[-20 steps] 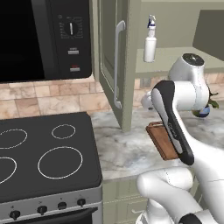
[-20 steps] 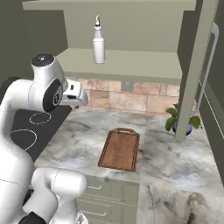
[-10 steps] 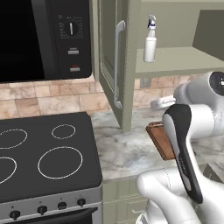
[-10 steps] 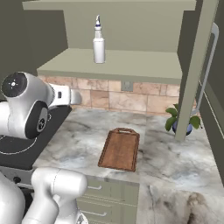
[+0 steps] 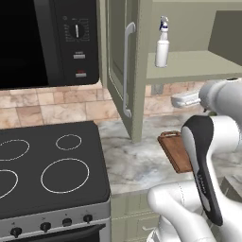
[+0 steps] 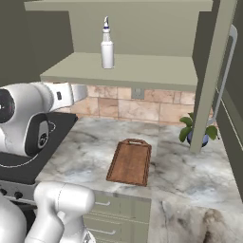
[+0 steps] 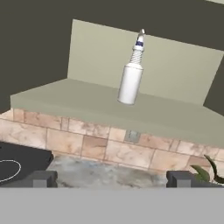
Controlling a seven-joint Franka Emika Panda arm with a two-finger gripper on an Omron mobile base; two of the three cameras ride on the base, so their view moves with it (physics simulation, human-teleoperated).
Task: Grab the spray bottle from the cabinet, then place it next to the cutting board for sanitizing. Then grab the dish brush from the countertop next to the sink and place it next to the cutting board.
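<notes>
Up on the open cabinet (image 6: 142,71) shelf the spray bottle (image 6: 107,45) stands upright, untouched; below, the fingers (image 7: 43,178) are spread wide and empty, well short of it, cutting board (image 6: 130,161) flat on the counter (image 6: 175,175)

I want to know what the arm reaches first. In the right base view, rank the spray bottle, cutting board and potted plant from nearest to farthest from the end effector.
From the end effector:
1. spray bottle, on the cabinet shelf just above it.
2. cutting board, lower, on the countertop.
3. potted plant, far right by the open door.
</notes>
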